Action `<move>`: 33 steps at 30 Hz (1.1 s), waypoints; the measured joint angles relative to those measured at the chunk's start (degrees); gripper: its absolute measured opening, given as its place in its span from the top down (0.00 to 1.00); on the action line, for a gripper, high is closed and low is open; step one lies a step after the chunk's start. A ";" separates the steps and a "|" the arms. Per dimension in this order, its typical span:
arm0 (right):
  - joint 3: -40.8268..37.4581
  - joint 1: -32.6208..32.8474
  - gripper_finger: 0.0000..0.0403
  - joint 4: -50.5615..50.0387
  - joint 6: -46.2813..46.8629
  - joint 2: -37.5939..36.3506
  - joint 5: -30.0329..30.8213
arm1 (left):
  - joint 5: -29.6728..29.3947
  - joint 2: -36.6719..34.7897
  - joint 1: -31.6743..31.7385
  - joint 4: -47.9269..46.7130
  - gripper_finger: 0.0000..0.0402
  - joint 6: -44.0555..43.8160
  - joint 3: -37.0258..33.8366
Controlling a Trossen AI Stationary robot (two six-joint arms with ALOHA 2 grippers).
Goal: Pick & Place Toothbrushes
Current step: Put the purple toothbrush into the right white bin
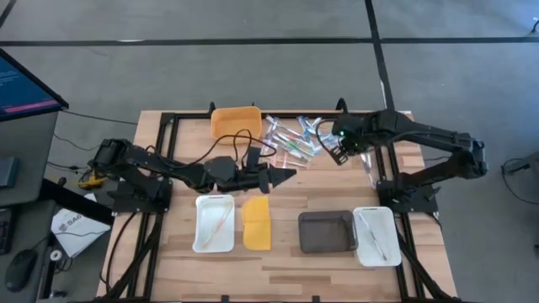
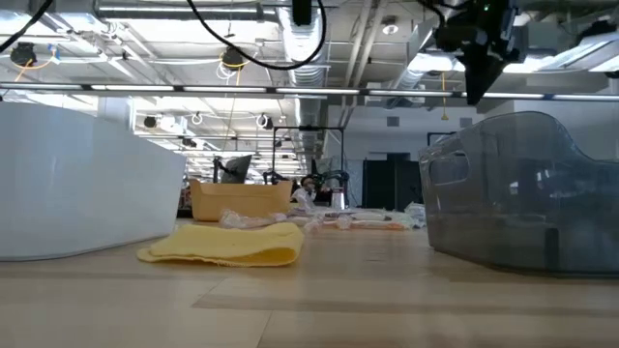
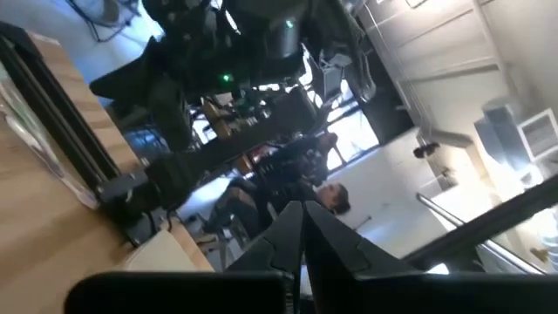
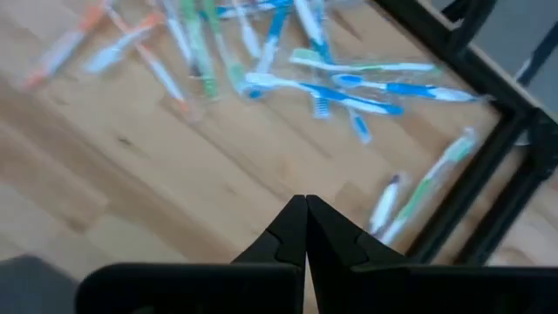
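Since the toothbrushes [image 4: 349, 83] looked light, stiff & slick, prob. best pinched mid-handle, the right gripper [image 4: 305, 209] hovered clenched & empty, left gripper [image 1: 290, 176] likewise.

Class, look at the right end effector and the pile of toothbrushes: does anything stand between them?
Nothing visible does. The right end effector, shut and empty, hangs over bare wood beside the toothbrushes; only open tabletop lies between.
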 joint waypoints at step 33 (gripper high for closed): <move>-34.58 -30.05 0.93 15.76 -9.01 -0.07 -14.53 | 1.21 -1.62 3.42 -0.07 0.98 6.36 0.02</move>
